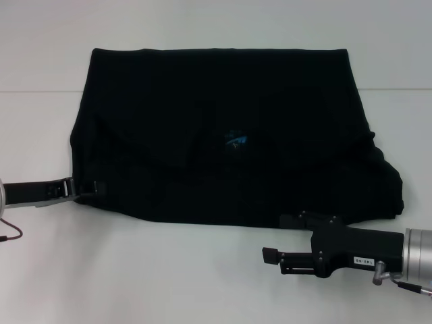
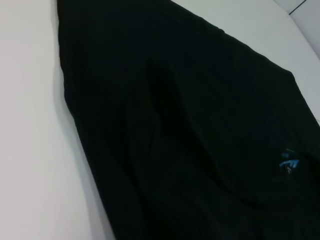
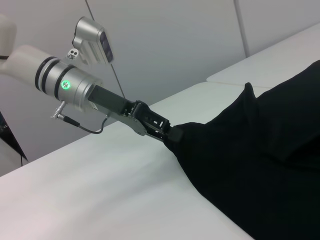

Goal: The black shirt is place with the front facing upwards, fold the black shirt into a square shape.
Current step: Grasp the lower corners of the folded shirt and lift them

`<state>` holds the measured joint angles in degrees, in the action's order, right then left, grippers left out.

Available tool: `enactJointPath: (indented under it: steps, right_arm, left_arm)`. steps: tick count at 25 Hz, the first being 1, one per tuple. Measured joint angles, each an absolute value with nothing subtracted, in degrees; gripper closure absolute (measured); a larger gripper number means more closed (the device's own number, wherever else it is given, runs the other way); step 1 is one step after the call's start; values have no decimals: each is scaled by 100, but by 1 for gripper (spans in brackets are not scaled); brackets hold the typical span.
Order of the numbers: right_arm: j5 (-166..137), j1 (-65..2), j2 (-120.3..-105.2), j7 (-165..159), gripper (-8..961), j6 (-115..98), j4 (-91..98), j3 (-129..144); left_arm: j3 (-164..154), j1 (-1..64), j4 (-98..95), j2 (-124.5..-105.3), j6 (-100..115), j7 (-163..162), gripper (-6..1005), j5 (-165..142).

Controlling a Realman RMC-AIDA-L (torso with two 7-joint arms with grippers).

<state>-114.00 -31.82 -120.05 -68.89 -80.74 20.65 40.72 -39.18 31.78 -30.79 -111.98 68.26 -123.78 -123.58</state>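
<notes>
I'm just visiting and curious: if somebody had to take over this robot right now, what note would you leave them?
Left gripper: at the black shirt's near-left edge, closing on the cloth there; the right wrist view shows it at that corner.
Right gripper: just off the shirt's near edge on the white table, holding nothing; its fingers are open.
Shirt: lies spread on the table, already partly folded, with a small blue label showing mid-cloth.
Left to do: it is wider than deep, not yet square, so more folding is likely needed.
</notes>
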Motion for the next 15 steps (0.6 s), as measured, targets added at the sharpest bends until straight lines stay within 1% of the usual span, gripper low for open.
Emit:
enactJointPath:
  steps: [5,11,13,15]
  right_arm:
    - [-11386,-3181,-12003,-6928,28,-8074,2065,4044]
    - [-11383,-3160,-11940,-7620,30,-8068,2257,3998]
    - [-11413,-3135,-11897,-8269,31,-7974,2545,4007]
    - [-11556,-3123,-11806,-9224,33,-7868,2947,4035]
  left_arm:
    - [-3885,3188,-3078,-11196,6799,-12370,683,-12399]
    - [-3864,3173,-3083,-11195,6837,-12317,882,-12373]
    - [-3856,3164,-3084,-11197,6875,-12314,907,-12355]
    - [-3855,3162,-3085,-11197,6928,-12311,932,-12354]
